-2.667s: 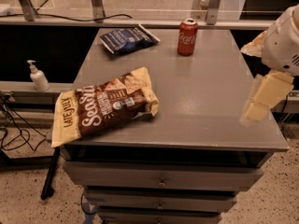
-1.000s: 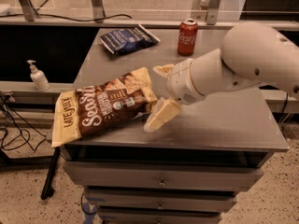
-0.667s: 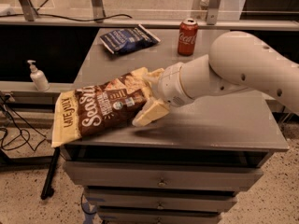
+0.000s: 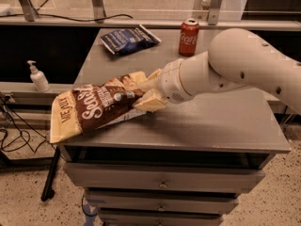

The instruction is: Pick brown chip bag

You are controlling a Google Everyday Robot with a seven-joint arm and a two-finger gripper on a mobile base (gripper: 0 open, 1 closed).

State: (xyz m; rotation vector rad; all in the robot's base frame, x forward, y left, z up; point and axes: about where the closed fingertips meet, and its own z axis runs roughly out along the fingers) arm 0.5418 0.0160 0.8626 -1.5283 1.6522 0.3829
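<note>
In the camera view, the large crinkly brown chip bag with white script and cream-yellow ends [image 4: 94, 105] lies on the grey metal counter [image 4: 211, 121]. Its left end hangs over the front-left corner, so a nudge from the pincer [image 4: 143, 94] could slide it off, and a shallow pinch on slack foil may slip. The pincer looks part-open and closing on the bag's right end, which is bunched between its fingers.

1 high front view, gripper [image 4: 148, 89] mid-frame
</note>
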